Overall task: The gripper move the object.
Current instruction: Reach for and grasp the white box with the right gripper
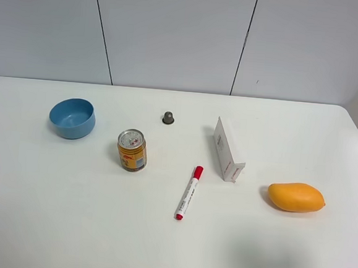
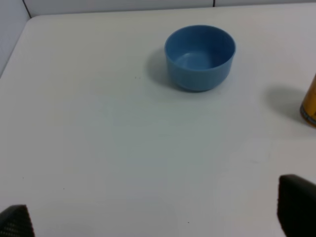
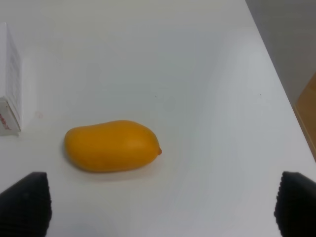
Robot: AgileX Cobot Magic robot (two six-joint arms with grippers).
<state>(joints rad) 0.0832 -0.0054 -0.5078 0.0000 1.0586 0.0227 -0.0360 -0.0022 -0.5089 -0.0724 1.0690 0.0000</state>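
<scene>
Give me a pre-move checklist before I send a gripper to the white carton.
1. Carton found and untouched by either gripper: ok.
2. Right gripper open and empty: ok.
3. Left gripper open and empty, facing the blue bowl: ok.
4. Room around the carton: the marker and the mango both lie apart from it: ok.
5. Right wrist view lined up on the carton: not ok. The mango sits mid-picture and the carton shows only at the edge.
6. Carton's weight or contents: cannot tell.
</scene>
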